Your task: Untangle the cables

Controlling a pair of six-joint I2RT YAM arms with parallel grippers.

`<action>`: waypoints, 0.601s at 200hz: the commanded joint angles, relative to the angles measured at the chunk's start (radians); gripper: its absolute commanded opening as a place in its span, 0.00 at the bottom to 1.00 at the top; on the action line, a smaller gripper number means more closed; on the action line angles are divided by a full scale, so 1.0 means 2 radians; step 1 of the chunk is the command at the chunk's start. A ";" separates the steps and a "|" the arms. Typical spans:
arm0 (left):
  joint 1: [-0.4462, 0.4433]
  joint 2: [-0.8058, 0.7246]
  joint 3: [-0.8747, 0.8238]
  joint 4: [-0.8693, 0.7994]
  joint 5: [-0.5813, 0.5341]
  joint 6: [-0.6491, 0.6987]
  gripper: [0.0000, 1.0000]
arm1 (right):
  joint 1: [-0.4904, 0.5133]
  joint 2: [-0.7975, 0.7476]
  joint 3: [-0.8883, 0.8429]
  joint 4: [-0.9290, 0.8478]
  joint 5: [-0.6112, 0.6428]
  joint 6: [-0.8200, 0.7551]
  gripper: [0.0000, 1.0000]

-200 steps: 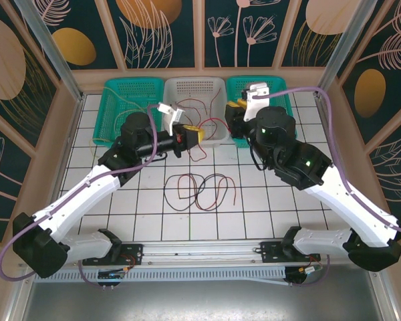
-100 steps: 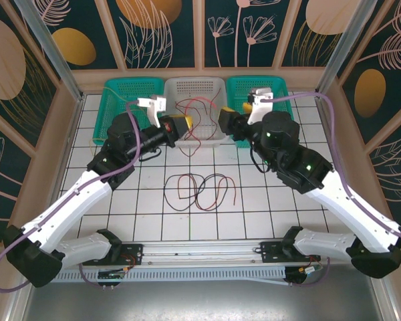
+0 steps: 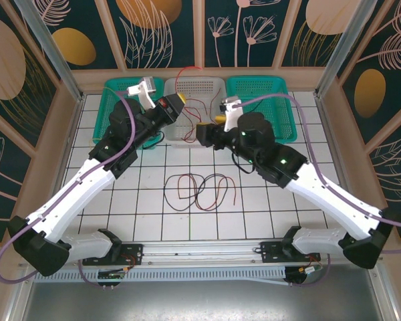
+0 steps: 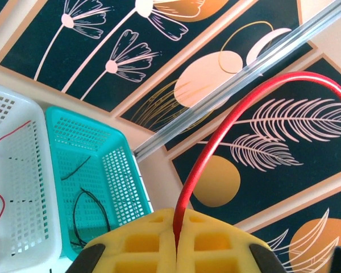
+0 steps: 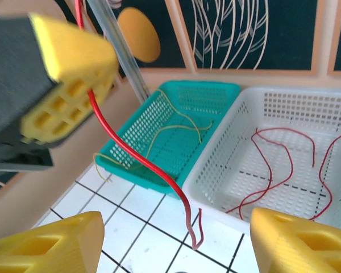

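One red cable (image 4: 187,187) hangs slantwise from left tool (image 4: 176,242), tip downward.

Middle basket (image 3: 200,85) is sitting at the back of the table (image 3: 147,217), with the left basket (image 3: 105,117) touching one side and the right basket (image 3: 281,93) touching the other. Cables (image 5: 270,162) are lying inside the middle basket. Left-basket cables (image 5: 179,127) and right-basket cables (image 4: 77,168) are lying in the flanking baskets. Left gripper (image 3: 175,103) is hanging over the middle basket's left rim, pinching the held cable (image 4: 183,199), which is arcing up above the basket and dangling just before its front-left corner. Right gripper (image 3: 204,132) is hovering at the middle basket's front rim. Tangle (image 3: 197,190) is lying on the table well in front of the middle basket.
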 commanded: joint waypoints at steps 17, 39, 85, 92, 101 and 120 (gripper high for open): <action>0.000 -0.002 0.027 -0.010 -0.013 -0.017 0.00 | 0.002 0.020 0.021 0.023 0.001 -0.026 0.70; 0.001 -0.002 0.027 -0.009 -0.008 -0.022 0.00 | 0.001 0.039 0.028 0.026 0.013 -0.032 0.69; 0.001 0.002 0.032 -0.009 -0.008 -0.024 0.00 | 0.003 0.058 0.038 0.040 0.043 -0.046 0.50; 0.001 0.003 0.033 -0.009 -0.009 -0.024 0.00 | 0.004 0.059 0.038 0.040 0.047 -0.048 0.42; 0.001 0.004 0.036 -0.009 -0.011 -0.024 0.00 | 0.006 0.059 0.038 0.039 0.051 -0.052 0.30; 0.002 0.011 0.047 -0.009 -0.013 -0.022 0.00 | 0.018 0.059 0.030 0.037 0.054 -0.066 0.12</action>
